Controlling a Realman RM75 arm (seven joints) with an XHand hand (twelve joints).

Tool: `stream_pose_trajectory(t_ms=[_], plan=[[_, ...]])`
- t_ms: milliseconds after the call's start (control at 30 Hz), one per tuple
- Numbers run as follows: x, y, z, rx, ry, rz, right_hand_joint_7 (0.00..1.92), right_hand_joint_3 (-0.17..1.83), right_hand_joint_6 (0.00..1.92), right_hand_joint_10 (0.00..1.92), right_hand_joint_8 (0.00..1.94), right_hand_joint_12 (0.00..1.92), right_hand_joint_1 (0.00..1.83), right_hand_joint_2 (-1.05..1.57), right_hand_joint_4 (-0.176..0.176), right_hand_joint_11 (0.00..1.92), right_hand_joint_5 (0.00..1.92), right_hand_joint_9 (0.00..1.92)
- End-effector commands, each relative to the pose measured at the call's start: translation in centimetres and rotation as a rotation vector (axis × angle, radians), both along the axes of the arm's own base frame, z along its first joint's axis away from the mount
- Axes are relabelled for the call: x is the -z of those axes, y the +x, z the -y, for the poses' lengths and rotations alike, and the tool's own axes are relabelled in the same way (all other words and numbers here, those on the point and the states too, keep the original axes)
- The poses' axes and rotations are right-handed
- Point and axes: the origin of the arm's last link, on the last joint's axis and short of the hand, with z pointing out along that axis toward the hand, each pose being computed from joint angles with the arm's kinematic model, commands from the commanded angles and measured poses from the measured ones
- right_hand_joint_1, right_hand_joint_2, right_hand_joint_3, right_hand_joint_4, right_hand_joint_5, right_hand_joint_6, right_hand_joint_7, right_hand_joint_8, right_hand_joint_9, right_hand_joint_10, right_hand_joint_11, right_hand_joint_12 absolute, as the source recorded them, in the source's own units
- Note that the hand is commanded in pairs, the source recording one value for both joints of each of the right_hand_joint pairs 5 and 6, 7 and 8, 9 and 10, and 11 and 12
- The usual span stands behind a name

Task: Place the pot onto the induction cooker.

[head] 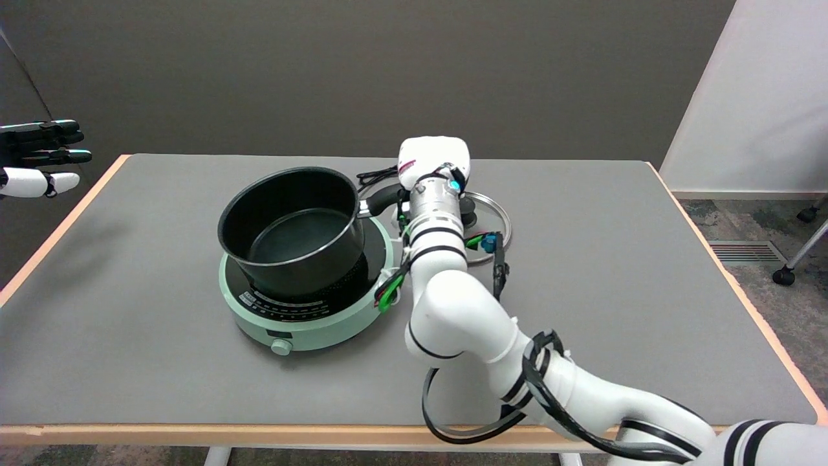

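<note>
The black pot stands open-topped on the mint-green round induction cooker, left of the table's middle. The pot's black handle points right and runs in under my right hand. That hand shows its white back to the camera and wraps the handle's outer end. Its fingers lie underneath, hidden from view. The pot's base covers most of the cooker's dark top, and the control strip and front knob stay visible.
A glass lid lies flat on the grey table just right of my wrist, partly behind the arm. A black cable coils behind the pot. The idle left hand hangs at the upper left.
</note>
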Motion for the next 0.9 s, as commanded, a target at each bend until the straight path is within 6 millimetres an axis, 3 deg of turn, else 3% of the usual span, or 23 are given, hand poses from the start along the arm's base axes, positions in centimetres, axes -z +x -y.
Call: stream_pose_trajectory(t_ms=[33, 633, 900], plan=[[1.9, -1.1, -0.1, -0.003, -0.052, -0.054, 1.92, 1.58, 1.92, 1.92, 1.92, 1.92, 1.15, 0.59, -0.037, 1.92, 1.92, 1.92], [1.4, -2.0, -0.4, 0.002, -0.08, -0.06, 1.92, 1.6, 1.92, 1.92, 1.92, 1.92, 1.15, 0.58, -0.04, 1.92, 1.92, 1.92], [1.0, -2.3, -0.8, 0.004, -0.083, -0.057, 1.9, 1.44, 1.9, 1.9, 1.9, 1.9, 1.14, 0.63, -0.043, 1.9, 1.9, 1.9]])
